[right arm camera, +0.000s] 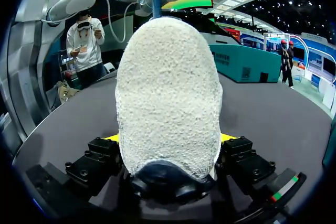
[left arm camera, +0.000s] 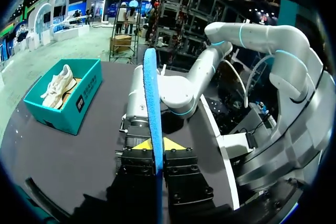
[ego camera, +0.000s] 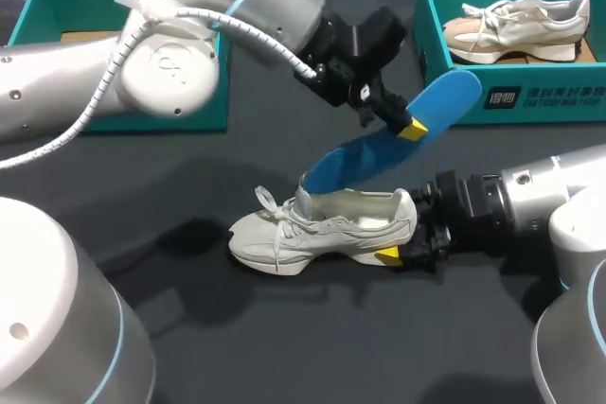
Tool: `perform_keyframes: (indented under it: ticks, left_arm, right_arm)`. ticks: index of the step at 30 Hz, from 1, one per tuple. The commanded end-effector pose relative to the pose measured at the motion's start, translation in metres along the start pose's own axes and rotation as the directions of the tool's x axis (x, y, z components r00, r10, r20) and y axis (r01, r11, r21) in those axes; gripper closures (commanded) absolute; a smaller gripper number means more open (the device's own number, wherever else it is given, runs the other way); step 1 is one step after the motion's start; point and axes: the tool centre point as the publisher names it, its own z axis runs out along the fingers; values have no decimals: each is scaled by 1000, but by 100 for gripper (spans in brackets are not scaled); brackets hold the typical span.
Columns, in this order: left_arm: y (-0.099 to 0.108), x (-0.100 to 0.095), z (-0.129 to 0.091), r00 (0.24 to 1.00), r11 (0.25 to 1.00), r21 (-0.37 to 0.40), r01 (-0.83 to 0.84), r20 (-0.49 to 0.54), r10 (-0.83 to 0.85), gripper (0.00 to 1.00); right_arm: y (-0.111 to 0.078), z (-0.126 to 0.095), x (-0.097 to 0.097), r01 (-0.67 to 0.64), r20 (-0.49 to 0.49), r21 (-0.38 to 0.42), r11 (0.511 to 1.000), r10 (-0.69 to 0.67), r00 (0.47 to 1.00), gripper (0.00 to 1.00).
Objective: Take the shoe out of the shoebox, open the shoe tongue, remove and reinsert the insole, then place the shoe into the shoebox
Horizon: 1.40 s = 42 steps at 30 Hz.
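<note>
A white sneaker [ego camera: 322, 229] stands upright on the dark table, toe pointing left. My right gripper [ego camera: 400, 251] comes in from the right and is shut on its heel. In the right wrist view the heel [right arm camera: 168, 93] fills the gap between the yellow tips of the right gripper [right arm camera: 169, 140]. My left gripper [ego camera: 409, 128] hangs above the shoe, shut on a blue insole [ego camera: 431, 106]. The insole slants down, and its lower end sits at the shoe's opening. In the left wrist view the insole [left arm camera: 151, 93] stands edge-on between the fingers of the left gripper [left arm camera: 156, 144].
A teal shoebox [ego camera: 511, 106] at the back right holds a second white sneaker [ego camera: 516, 26]. Another teal box [ego camera: 47, 2] stands at the back left, partly behind my left arm. Bare table lies in front of the shoe.
</note>
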Motion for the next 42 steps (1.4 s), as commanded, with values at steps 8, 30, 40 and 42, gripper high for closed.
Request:
perform_keyframes:
  ticks: [8, 30, 40, 42]
  left_arm:
    - [-11, 34, -85, 999, 941, 338, -30, 39, 17, 100]
    - [-30, 57, -126, 998, 877, 479, -49, 46, 30, 100]
    - [-38, 78, -172, 996, 812, 583, -26, 82, -27, 100]
    - [-38, 78, -172, 996, 812, 583, -26, 82, -27, 100]
  right_arm:
    - [1, 1, 1, 0, 2, 5, 1000, 0, 1000, 100]
    - [1, 1, 1, 0, 2, 5, 1000, 0, 1000, 100]
    - [1, 1, 1, 0, 2, 5, 1000, 0, 1000, 100]
    - [1, 1, 1, 0, 2, 5, 1000, 0, 1000, 100]
